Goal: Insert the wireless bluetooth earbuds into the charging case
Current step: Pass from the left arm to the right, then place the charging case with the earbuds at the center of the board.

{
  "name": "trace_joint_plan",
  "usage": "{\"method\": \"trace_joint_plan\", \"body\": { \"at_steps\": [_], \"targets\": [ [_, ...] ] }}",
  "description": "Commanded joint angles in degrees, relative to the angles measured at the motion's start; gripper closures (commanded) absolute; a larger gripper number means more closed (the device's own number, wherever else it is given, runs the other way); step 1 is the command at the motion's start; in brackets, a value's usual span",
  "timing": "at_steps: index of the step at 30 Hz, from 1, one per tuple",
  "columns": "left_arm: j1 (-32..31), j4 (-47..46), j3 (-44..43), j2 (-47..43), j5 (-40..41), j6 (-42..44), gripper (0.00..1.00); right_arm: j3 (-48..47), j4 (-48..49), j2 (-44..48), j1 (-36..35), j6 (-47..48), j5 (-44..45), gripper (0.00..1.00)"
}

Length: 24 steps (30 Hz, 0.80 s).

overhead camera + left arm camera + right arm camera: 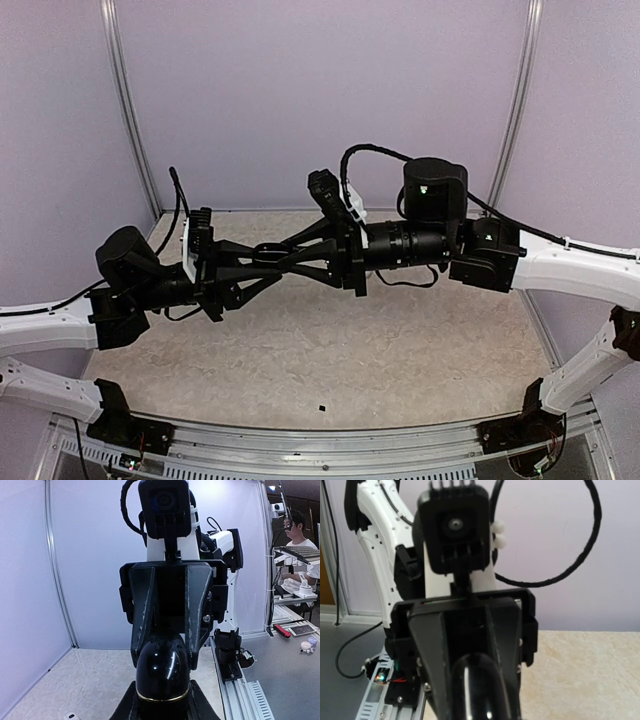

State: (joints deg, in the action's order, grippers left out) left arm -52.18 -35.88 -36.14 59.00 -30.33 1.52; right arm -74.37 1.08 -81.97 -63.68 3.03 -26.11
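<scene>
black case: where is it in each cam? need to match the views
Top external: not visible itself; hidden where the crossed fingers meet, left of centre.
Left wrist: case at bottom centre, glossy black with a gold ring.
Right wrist: case at bottom centre, cut by the lower edge.
Shared landmark: the beige table, in all three.

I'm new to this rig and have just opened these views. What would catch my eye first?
The left gripper and right gripper meet nose to nose in mid-air above the table, and both appear closed on one glossy black case with a thin gold ring around it. Below them a tiny black speck, possibly an earbud, lies near the table's front edge.
</scene>
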Motion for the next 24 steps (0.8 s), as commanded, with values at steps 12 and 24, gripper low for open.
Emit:
{"method": "trace_joint_plan", "body": {
  "at_steps": [12, 24],
  "targets": [
    [1.16, -0.34, 4.91, -4.88, 15.31, -4.50, 0.02, 4.32, 3.01, 3.56, 11.09, -8.89, -3.52, 0.84],
    [4.32, 5.65, 4.10, -5.68, 30.03, -11.42, 0.01, 4.21, -1.99, -12.33, 25.09, -9.14, -10.64, 0.84]
  ]
}}
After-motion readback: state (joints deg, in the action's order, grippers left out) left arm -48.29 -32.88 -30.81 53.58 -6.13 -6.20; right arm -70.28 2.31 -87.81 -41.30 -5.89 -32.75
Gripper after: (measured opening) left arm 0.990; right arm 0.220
